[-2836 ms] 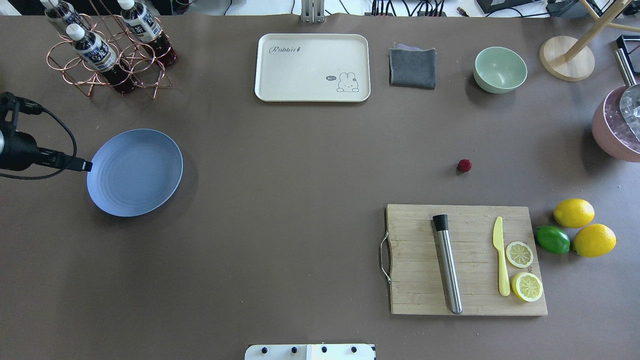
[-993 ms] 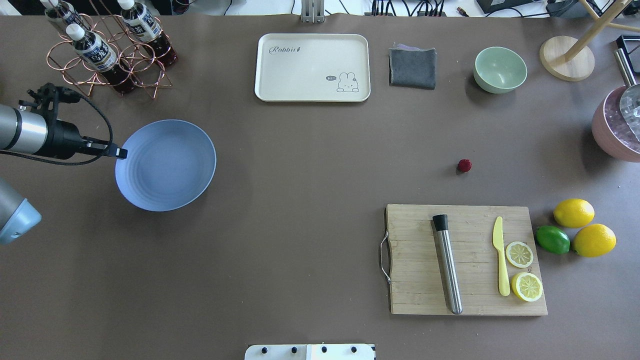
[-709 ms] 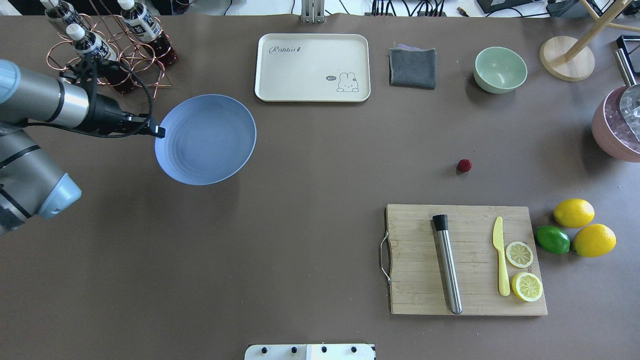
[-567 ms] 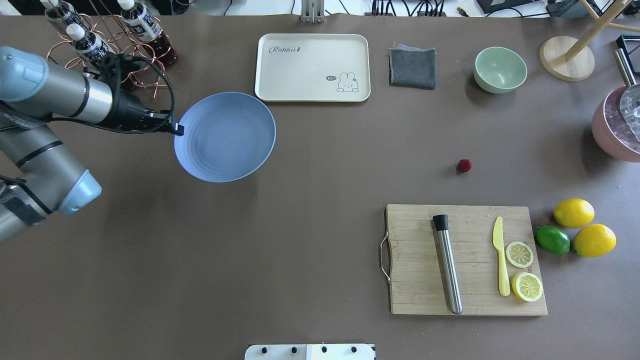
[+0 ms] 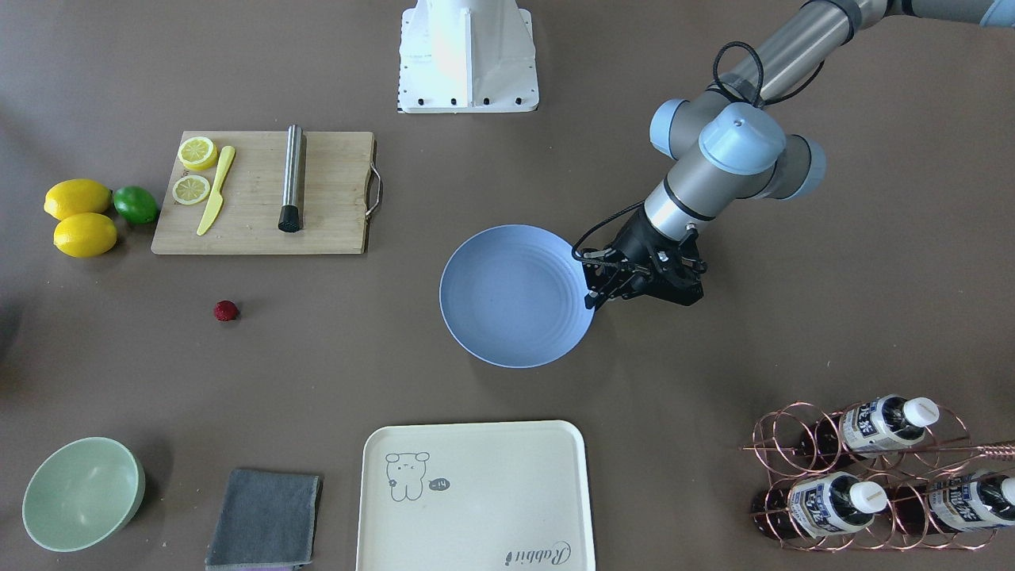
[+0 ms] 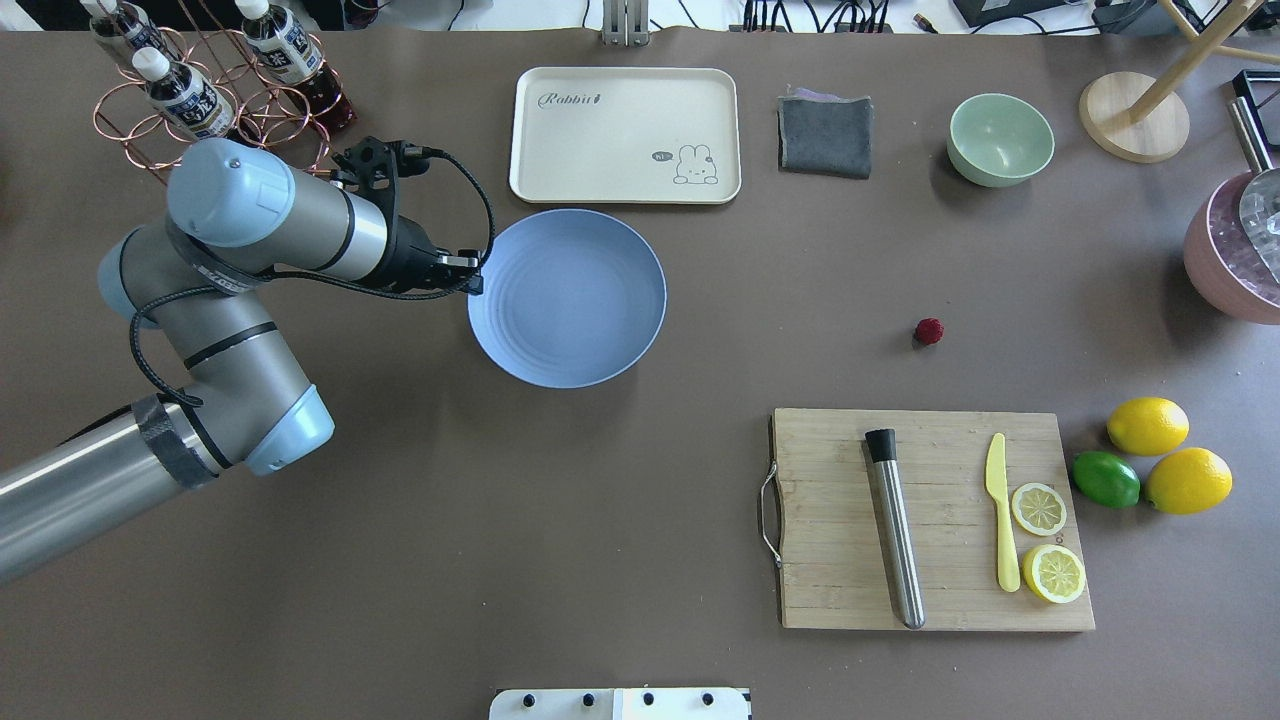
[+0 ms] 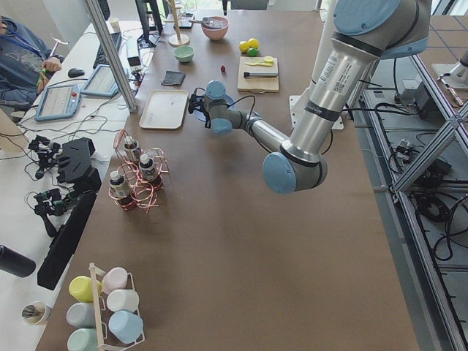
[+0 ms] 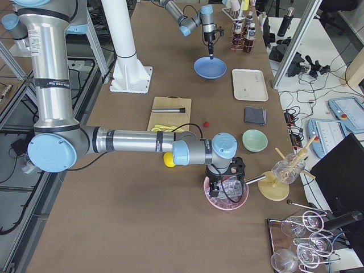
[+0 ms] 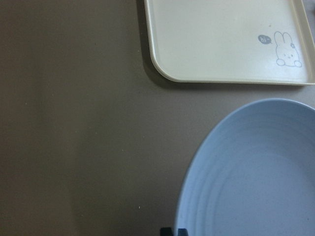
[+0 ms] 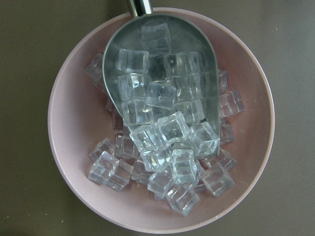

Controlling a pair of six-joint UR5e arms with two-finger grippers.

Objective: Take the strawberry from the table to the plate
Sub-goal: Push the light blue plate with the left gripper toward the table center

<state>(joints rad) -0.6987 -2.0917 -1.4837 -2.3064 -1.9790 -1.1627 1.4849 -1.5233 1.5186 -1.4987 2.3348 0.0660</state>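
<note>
The strawberry (image 6: 929,331) is a tiny dark-red berry lying alone on the brown table (image 6: 560,520), just beyond the cutting board; it also shows in the front view (image 5: 226,311). My left gripper (image 6: 475,286) is shut on the left rim of the light blue plate (image 6: 567,298), which is empty and sits near the table's middle, below the cream tray. I cannot tell whether the plate touches the table. In the left wrist view the plate (image 9: 256,177) fills the lower right. My right gripper (image 8: 224,185) hovers over the pink ice bowl; whether it is open or shut I cannot tell.
A cream tray (image 6: 625,135) lies just beyond the plate. The wooden cutting board (image 6: 830,560) carries a steel rod, a yellow knife and lemon slices. Two lemons and a lime (image 6: 1106,479) lie to its right. A green bowl (image 6: 1001,139), grey cloth (image 6: 825,134), bottle rack (image 6: 215,100) and ice bowl (image 10: 74,147) stand around.
My left arm has carried the plate from the table's left side rightwards to below the cream tray. The strawberry has stayed where it was.
</note>
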